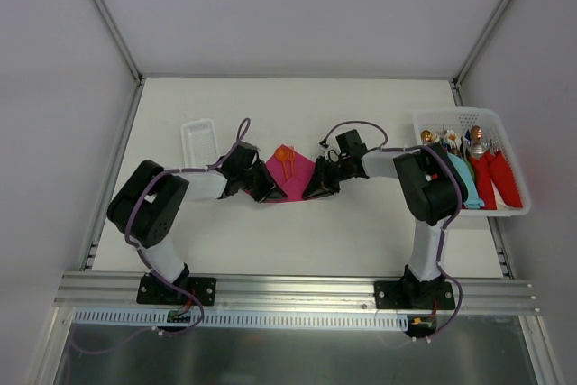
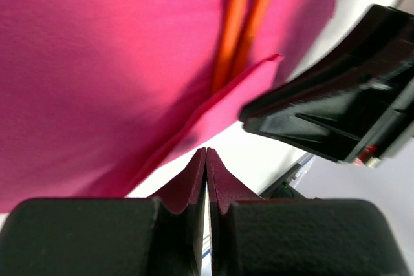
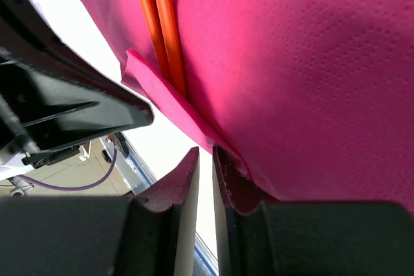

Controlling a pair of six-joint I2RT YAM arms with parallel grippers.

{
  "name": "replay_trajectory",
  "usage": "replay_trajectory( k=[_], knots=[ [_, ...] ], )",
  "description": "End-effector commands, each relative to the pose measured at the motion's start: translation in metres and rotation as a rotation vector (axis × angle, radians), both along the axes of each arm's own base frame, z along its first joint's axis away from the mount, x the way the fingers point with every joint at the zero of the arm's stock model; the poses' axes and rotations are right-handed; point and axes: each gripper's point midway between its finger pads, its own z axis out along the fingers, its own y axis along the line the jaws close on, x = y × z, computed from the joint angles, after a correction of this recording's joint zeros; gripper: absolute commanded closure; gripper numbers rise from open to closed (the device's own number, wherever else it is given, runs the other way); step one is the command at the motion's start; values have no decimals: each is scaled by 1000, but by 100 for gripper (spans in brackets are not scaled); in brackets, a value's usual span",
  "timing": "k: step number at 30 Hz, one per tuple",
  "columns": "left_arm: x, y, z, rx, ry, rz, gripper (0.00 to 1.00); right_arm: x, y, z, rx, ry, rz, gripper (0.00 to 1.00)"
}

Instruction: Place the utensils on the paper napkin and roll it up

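Note:
The magenta paper napkin (image 1: 297,178) (image 2: 97,63) (image 3: 297,63) lies flat on the table between my two grippers. Two thin orange utensils (image 1: 286,160) rest side by side on it; both wrist views show only their handles (image 2: 249,17) (image 3: 160,24). The napkin's near edge is folded up over the handle ends as a small flap (image 2: 223,111) (image 3: 165,101). My left gripper (image 1: 267,192) (image 2: 206,153) is shut and empty, its tips just short of the flap. My right gripper (image 1: 317,188) (image 3: 206,153) stands narrowly open with nothing in the gap, one fingertip (image 3: 228,172) against the napkin's edge.
A small white tray (image 1: 199,140) sits behind the left arm. A white basket (image 1: 455,116) at the right edge holds metal utensils in red and teal wraps (image 1: 491,178). Each wrist view shows the other gripper close by (image 2: 343,114) (image 3: 65,105).

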Motion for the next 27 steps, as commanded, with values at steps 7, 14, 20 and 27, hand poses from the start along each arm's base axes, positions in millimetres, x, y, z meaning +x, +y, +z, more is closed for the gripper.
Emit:
replay_trajectory(
  k=[7, 14, 20, 27],
  knots=[
    [-6, 5, -18, 55, 50, 14, 100, 3, -7, -18, -79, 9, -9, 83],
    [-10, 19, -21, 87, 56, 53, 100, 1, -13, -22, -114, 5, 0, 83],
    [-11, 33, -19, 112, 48, 89, 100, -1, -19, -26, -152, 3, 11, 84],
    [-11, 50, -17, 134, 42, 127, 100, 0, -20, -30, -171, 6, 12, 84]
  ],
)
